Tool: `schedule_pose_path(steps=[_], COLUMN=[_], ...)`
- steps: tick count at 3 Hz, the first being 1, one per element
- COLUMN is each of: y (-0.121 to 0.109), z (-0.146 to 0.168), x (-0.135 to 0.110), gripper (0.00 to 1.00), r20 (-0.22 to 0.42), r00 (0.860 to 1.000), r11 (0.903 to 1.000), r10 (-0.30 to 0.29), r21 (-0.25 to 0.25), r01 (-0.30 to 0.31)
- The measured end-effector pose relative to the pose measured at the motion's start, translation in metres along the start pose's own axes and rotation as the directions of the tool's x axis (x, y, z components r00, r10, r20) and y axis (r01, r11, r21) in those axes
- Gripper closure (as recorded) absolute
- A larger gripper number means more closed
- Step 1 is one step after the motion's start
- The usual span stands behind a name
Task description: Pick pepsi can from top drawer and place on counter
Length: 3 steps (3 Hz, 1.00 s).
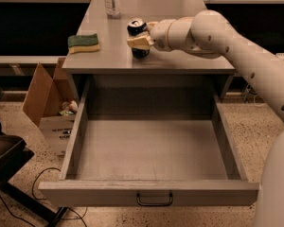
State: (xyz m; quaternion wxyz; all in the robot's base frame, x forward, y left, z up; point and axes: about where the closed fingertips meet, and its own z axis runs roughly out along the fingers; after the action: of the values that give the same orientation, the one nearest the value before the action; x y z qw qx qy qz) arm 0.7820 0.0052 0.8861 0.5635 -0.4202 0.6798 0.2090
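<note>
A: Camera view: where is the pepsi can [137,27]?
B: Upright on the smooth grey worktop [109,56], behind the open top drawer [151,148]. The gripper [140,42] has its jaws opening around the can's middle.
A: How will it handle?
B: Probably light, slick, thin-walled metal. It is a cylinder, best held gently at mid-height.

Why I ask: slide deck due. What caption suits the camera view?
Pincer at the pepsi can on the counter, behind the open top drawer.

One pepsi can [137,27] between opening jaws, one sponge [83,42]
</note>
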Motion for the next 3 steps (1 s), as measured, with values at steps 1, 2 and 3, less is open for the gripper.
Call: schedule_pose_path(steps=[1,2,3], y=[0.0,0.0,0.0001], z=[0.0,0.0001,0.0001], x=[0.0,0.0,0.0], gripper=[0.36,0.05,0.0], r20=[0.0,0.0,0.0], r00=[1.0,1.0,1.0], r11=[1.0,1.0,1.0], r10=[0.0,0.0,0.0], r21=[0.0,0.0,0.0], r01=[0.0,0.0,0.0])
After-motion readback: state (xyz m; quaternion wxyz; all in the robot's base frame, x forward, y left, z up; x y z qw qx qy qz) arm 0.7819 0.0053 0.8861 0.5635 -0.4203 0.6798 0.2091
